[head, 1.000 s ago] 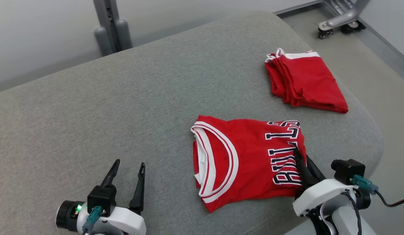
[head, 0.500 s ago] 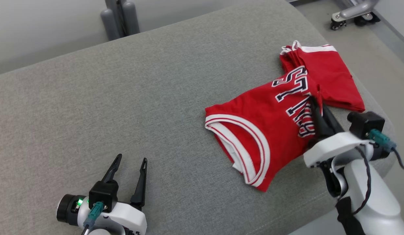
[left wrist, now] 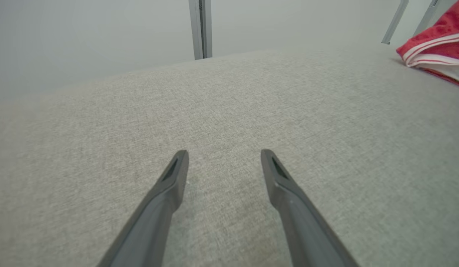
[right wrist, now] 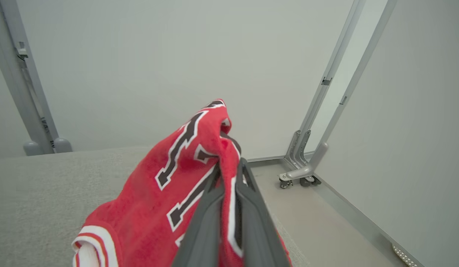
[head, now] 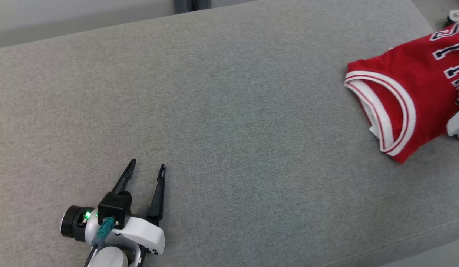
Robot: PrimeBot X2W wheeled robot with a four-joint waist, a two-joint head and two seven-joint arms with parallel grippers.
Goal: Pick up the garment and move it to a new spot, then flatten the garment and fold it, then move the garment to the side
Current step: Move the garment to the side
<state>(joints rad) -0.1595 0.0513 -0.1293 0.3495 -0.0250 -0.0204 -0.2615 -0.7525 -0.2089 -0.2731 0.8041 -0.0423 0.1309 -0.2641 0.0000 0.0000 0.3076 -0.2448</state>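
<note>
The garment point(head: 407, 89) is a folded red jersey with white trim and dark lettering, at the right edge of the head view on the grey cushion point(head: 229, 122). In the right wrist view my right gripper point(right wrist: 229, 167) is shut on the garment point(right wrist: 170, 185), pinching a fold of the lettered part, which is lifted over the cushion. A pale bit of the right arm point(head: 458, 124) shows at the head view's edge. My left gripper point(head: 147, 167) stands open at the lower left above bare cushion, nothing between its fingers point(left wrist: 170, 185). The garment's trimmed edge point(left wrist: 437, 57) lies far to its right.
Grey metal frame posts point(right wrist: 326, 107) on castors stand on the floor beyond the cushion's right end. Another post point(left wrist: 200, 29) rises behind the cushion against a pale wall. The cushion's front edge point(head: 418, 256) runs along the lower right.
The right gripper has carried the garment up and to the right, toward the cushion's end. The head camera has swung, and the second red folded piece is now hidden behind the garment. The left gripper has stayed open but moved a little.
</note>
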